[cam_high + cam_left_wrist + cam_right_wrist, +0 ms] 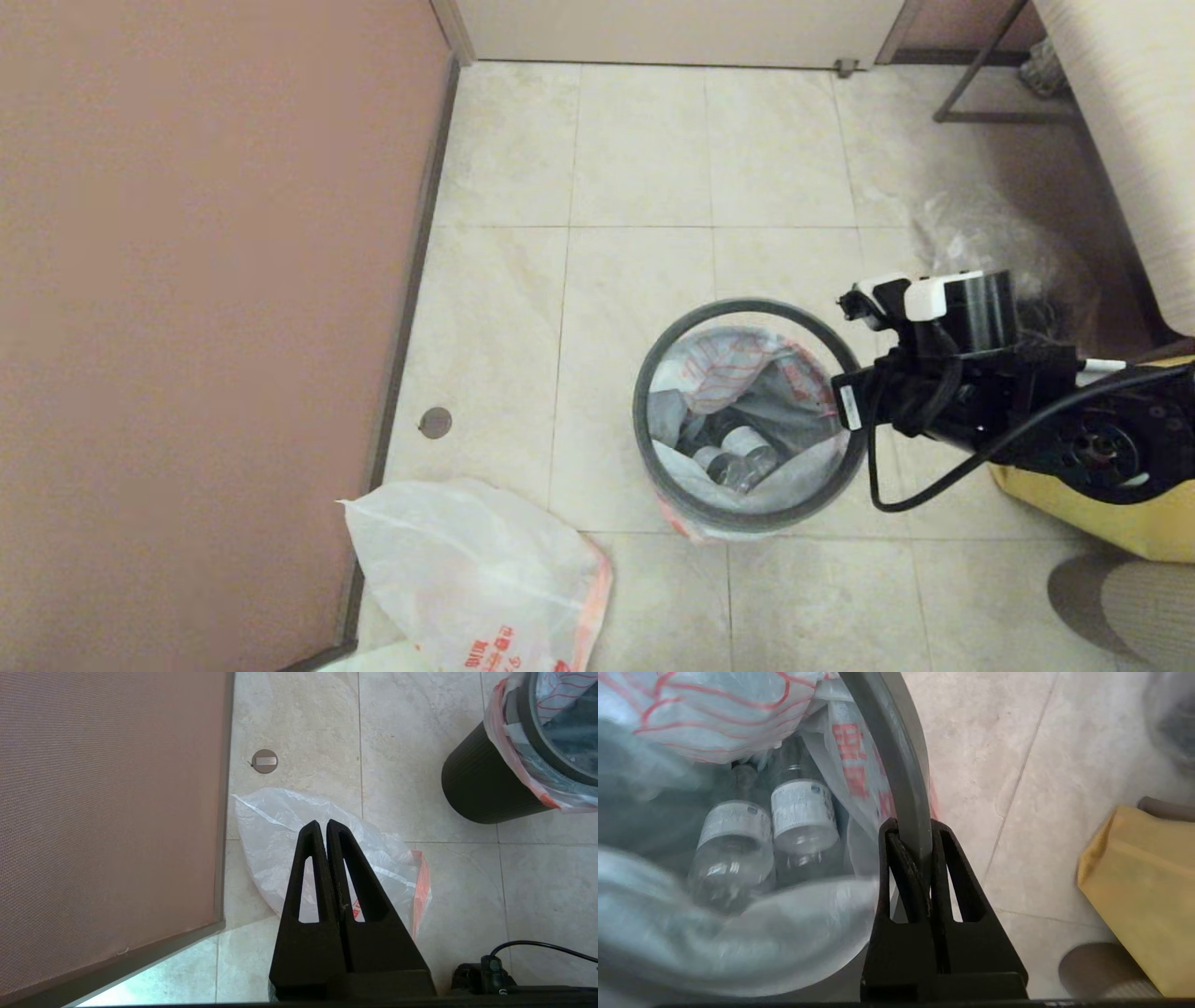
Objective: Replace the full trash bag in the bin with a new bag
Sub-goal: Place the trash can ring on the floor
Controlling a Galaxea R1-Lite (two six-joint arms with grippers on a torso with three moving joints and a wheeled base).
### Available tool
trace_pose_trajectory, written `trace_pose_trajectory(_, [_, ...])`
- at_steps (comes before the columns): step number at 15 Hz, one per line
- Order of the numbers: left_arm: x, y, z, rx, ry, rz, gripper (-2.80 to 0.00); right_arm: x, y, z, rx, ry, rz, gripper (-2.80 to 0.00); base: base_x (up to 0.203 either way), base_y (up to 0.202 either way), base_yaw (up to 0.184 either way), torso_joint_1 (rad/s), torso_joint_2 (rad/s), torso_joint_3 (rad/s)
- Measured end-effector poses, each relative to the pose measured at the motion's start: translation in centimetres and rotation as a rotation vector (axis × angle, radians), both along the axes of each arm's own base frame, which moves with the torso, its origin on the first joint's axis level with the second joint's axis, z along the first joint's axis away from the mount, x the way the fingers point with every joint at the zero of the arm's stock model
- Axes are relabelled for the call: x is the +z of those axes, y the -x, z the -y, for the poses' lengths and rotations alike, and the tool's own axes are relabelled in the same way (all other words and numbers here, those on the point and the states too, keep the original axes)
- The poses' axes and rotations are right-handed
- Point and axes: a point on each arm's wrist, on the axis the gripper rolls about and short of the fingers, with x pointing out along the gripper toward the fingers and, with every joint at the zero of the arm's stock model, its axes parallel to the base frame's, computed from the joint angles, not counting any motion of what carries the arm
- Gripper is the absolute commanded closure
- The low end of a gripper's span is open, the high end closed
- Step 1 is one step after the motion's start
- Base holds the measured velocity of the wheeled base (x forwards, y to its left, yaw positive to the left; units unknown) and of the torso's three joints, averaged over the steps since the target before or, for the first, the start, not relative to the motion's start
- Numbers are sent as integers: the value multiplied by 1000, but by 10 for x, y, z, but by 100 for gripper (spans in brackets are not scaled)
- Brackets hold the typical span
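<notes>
Nearest the head camera lies the new bag (476, 569), flat and crumpled on the floor (644, 149) beside the brown wall panel (205, 280), well apart from the bin (747, 420); the bin stands mid-floor with the full trash bag (738, 392) inside it, its pink-trimmed edge folded out under the dark grey hoop (747, 308); the right gripper (913, 835) sits at the bin's right side, its jaws closed on the hoop, which runs between them; the left gripper (323, 826) hangs idle above the new bag, jaws pressed together on nothing. By my reading the step in hand is freeing the hoop that clamps the liner; the next move calls for a straight lift so the hoop comes off without tipping the bin or dragging the bag. Only the right wrist view shows the grip itself; the labelled bottles (803, 816) in the bag show in the head view too; the head view hides the jaws behind the arm; the left wrist view alone shows the bin's ribbed black wall and the liner's overhang outside it.
</notes>
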Motion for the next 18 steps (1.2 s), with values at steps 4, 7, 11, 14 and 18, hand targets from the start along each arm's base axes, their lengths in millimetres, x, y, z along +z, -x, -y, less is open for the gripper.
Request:
trace_pose_trajectory(4, [0,0,0,0,0,0,0,24,42,19,-3,-7,2,0,0,0,0,0,0,0])
trace_pose_trajectory(7, [0,0,0,0,0,0,0,36,75,56,-79,-13,-4,0,0,0,0,0,0,0])
trace_pose_trajectory(11, [0,0,0,0,0,0,0,34,117,125,-232,-62,-83,0,0,0,0,0,0,0])
trace_pose_trajectory(14, [0,0,0,0,0,0,0,29,141,170,-349,-102,-135,0,0,0,0,0,0,0])
trace_pose_trajectory(18, [0,0,0,0,0,0,0,12,152,210,-413,-119,-216,0,0,0,0,0,0,0])
